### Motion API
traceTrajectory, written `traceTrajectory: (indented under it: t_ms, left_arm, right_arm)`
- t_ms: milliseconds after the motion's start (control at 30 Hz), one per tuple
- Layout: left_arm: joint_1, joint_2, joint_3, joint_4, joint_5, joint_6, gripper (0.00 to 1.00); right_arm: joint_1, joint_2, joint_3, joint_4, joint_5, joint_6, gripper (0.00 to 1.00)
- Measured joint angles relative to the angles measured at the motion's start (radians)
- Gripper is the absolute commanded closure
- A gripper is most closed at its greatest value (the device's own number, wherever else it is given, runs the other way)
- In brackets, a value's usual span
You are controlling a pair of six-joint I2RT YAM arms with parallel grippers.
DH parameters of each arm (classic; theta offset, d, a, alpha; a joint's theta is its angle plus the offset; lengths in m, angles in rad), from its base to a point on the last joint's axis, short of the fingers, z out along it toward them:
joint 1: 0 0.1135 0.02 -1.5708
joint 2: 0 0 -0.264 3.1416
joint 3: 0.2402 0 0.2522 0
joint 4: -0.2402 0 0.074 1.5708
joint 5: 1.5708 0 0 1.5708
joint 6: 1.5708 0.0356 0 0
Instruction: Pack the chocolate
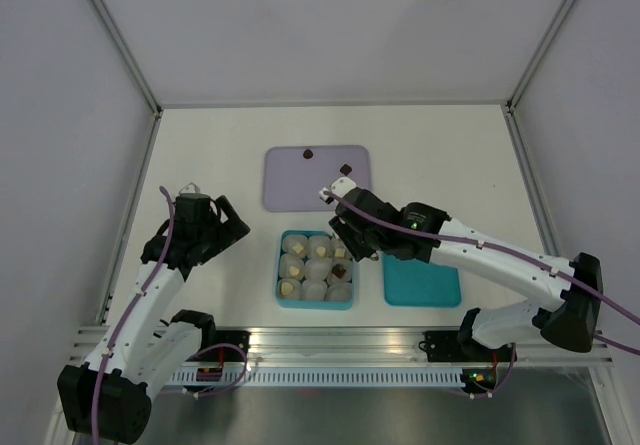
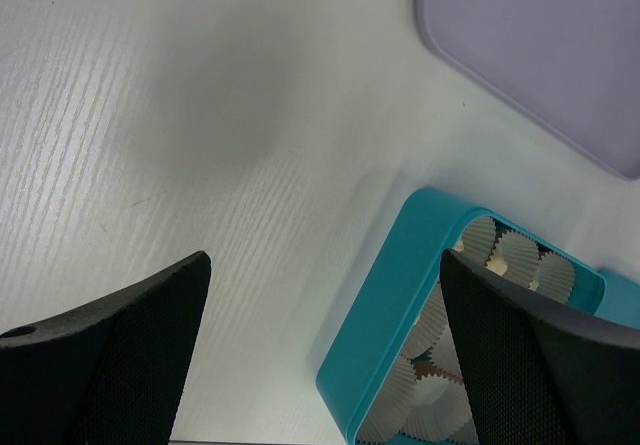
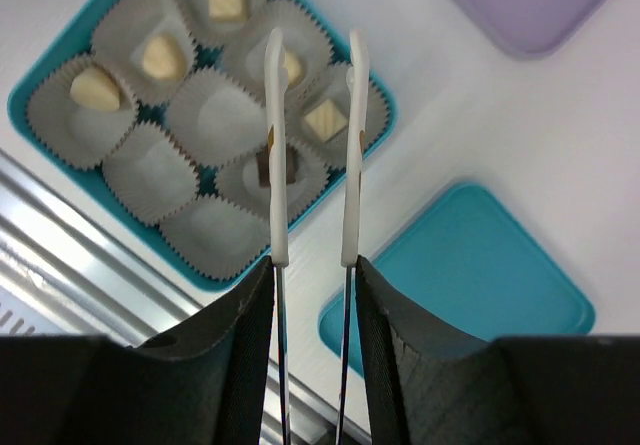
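While the left gripper (image 2: 322,265) hangs over the bare white table (image 1: 450,155) with its black fingers (image 2: 120,355) spread wide and nothing between them, a square teal plastic box (image 2: 385,300) sits just to its right, lined with nine fluted white paper cups (image 3: 218,115). Five cream-white chocolate pieces (image 3: 163,57) lie one to a cup in that box, a single dark brown chocolate piece (image 3: 292,167) fills a sixth, and three cups stand empty. Beyond the box, a flat lavender tray with rounded corners (image 1: 300,187) carries two more dark brown chocolates (image 1: 308,153), well apart from each other, one near its far edge and one near its right edge. Above the box's right-hand cups hovers the right gripper (image 3: 312,45), its thin white tong-like fingers (image 3: 273,145) parted by a narrow gap and gripping nothing. Farther right, a flat teal lid (image 1: 420,283) lies on the table just beside the box. A ribbed aluminium rail (image 1: 330,340) runs along the table's near edge.
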State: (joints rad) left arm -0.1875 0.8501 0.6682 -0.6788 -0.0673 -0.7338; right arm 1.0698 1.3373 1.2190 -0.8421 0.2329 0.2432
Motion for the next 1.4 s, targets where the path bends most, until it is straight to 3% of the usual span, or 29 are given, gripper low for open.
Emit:
traceTrajectory:
  t_ms: [167, 367, 733, 1167, 1400]
  left_arm:
    - [0.000, 0.000, 0.000, 0.000, 0.000, 0.000, 0.01]
    - [0.000, 0.000, 0.000, 0.000, -0.001, 0.000, 0.00]
    - [0.000, 0.002, 0.000, 0.000, -0.007, 0.000, 0.00]
    - [0.000, 0.014, 0.000, 0.000, -0.014, 0.000, 0.00]
    - [0.000, 0.027, 0.000, 0.000, -0.021, 0.000, 0.01]
  right_arm:
    - [-0.131, 0.069, 0.055, 0.071, 0.037, -0.027, 0.59]
    - [-0.324, 0.271, 0.129, 0.184, 0.035, -0.130, 0.58]
    - [-0.509, 0.549, 0.264, 0.268, -0.093, -0.307, 0.52]
    - [-0.570, 0.711, 0.385, 0.288, -0.199, -0.387, 0.50]
    - [-0.571, 0.750, 0.441, 0.279, -0.230, -0.401, 0.53]
